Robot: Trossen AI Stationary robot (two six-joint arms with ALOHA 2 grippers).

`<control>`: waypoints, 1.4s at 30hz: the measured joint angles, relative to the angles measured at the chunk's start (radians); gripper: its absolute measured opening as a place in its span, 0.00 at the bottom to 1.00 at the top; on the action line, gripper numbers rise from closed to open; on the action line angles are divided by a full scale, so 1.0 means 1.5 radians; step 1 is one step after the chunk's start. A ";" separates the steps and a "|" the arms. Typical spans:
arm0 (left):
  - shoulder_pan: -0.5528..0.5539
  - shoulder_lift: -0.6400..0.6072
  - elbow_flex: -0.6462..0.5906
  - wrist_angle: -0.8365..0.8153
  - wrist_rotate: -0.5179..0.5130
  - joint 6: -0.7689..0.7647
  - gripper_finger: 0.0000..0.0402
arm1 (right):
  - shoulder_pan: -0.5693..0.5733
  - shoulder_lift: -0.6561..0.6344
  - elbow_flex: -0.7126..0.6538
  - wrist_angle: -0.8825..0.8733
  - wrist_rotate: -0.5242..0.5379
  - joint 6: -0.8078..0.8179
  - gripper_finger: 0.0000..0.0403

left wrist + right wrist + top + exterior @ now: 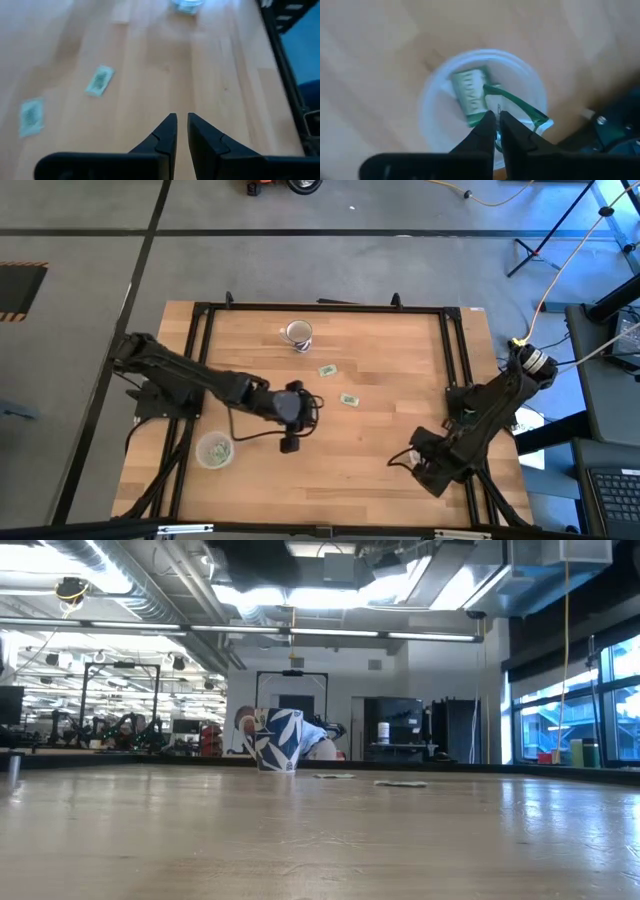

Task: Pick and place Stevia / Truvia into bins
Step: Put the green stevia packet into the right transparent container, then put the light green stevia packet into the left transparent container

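Note:
Two green-and-white Stevia packets [327, 370] [349, 400] lie flat on the wood; they also show in the left wrist view [100, 80] [31, 116] and in the low view [333, 776] [400, 783]. My left gripper [296, 402] [182, 118] hovers mid-table near them, its fingers almost together with nothing between. One clear bin [215, 450] near the left edge holds packets. My right gripper [432, 465] [498, 116] hangs shut, pointing down over the second clear bin [432, 107], which holds packets. My right gripper has a green-edged packet between its fingertips [488, 120], above the bin.
A white-and-blue patterned mug [297, 333] [280, 740] stands near the far edge. A black frame rail [455, 360] runs around the tabletop. Bare wood [370, 450] lies between the two arms. Cables and equipment sit beyond the right edge.

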 joint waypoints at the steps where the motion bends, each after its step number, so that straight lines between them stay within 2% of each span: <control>1: 0.008 0.013 0.000 0.022 0.020 0.011 0.10 | 0.003 0.000 -0.012 0.000 0.000 0.011 0.05; 5: 0.034 0.065 0.000 0.053 0.088 0.022 0.09 | 0.004 -0.001 -0.050 0.018 0.000 0.040 0.05; 9: 0.054 0.103 0.000 0.068 0.122 0.029 0.09 | 0.004 -0.001 -0.067 0.030 0.000 0.040 0.05; 18: 0.093 0.154 0.000 0.160 0.125 0.103 0.09 | 0.004 -0.001 -0.067 0.082 0.000 0.041 0.06; 32: 0.136 0.160 0.000 0.191 0.126 0.129 0.08 | 0.004 -0.001 -0.067 0.088 0.002 0.043 0.31; 36: 0.143 0.161 0.000 0.211 0.126 0.184 0.08 | 0.004 -0.004 -0.051 0.084 0.031 0.040 0.32; 42: 0.162 0.190 0.000 0.278 0.126 0.225 0.08 | 0.004 -0.039 -0.044 0.082 0.118 0.038 0.31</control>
